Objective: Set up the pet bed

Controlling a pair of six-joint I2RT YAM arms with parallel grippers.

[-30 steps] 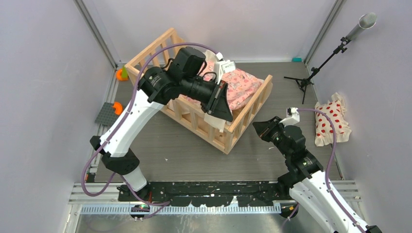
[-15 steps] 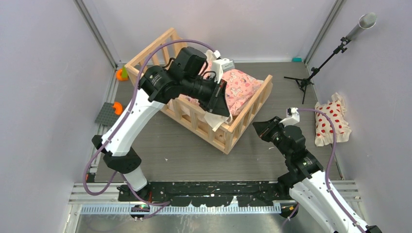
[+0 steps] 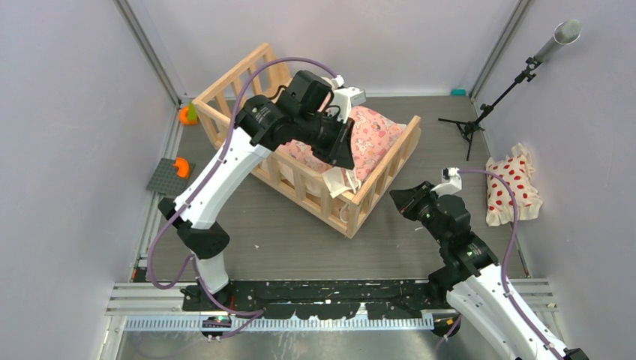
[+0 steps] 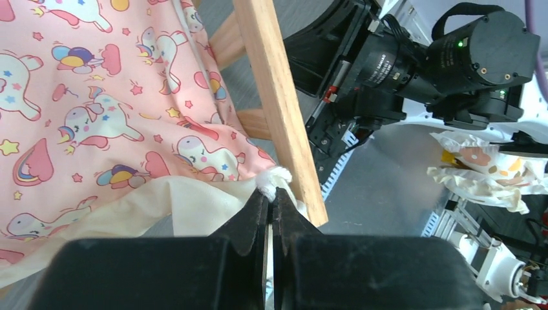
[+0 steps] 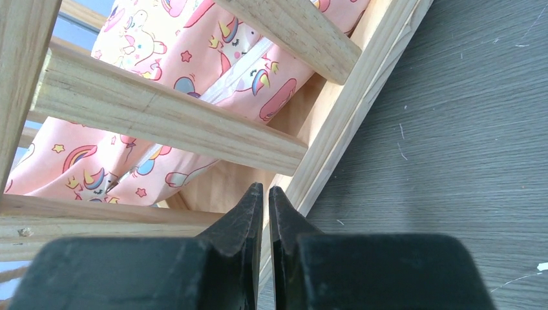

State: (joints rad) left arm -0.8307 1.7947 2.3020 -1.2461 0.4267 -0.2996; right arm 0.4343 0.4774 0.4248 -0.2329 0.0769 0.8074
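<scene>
**left gripper pinching cushion tie at the bed's near corner**

left gripper (image 4: 271,199) is clamping tight on a knotted cream tie (image 4: 274,177) of the pink cartoon-print cushion (image 4: 97,116), with the knot bunching just above the fingertips. the tie is lying against the inner side of a wooden rail (image 4: 278,110) of the pet bed (image 3: 232,75). in the top view this gripper (image 3: 349,165) is reaching down over the bed's front rail, near its right-hand corner, with cream cloth hanging over the rail below it.

the pet bed is sitting diagonally on the grey table (image 3: 300,240), toward the back and left of middle. the cushion (image 3: 375,135) is lying inside it, rumpled toward the right end.

right gripper (image 5: 265,190) is hovering just off the bed's right end, pointing at the slats (image 5: 168,116). its jaws are drawn almost together, showing only a thin slit and holding nothing. the pink cushion (image 5: 181,39) is showing through the slats.

a white pillow with red dots (image 3: 514,187) is lying well apart from the bed, by the right wall.
</scene>
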